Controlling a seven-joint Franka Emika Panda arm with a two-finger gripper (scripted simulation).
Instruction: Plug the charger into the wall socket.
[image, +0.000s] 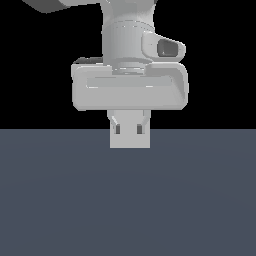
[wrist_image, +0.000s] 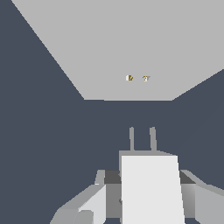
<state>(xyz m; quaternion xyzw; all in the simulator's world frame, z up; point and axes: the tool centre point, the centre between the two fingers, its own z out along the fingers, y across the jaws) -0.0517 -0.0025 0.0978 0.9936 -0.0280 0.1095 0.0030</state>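
Claw (wrist_image: 144, 199) grips charger (wrist_image: 151, 188), prongs facing wall socket (wrist_image: 131, 52) across open floor (wrist_image: 43, 131).

Charger (wrist_image: 151, 188) clamped between gripper (wrist_image: 144, 199) fingers (wrist_image: 94, 205), two thin prongs (wrist_image: 142, 139) sticking out toward wall socket (wrist_image: 131, 43). Socket panel light grey, two tiny holes (wrist_image: 137, 78) at centre. Prongs apart from panel, dark blue-grey floor (wrist_image: 43, 131) between.
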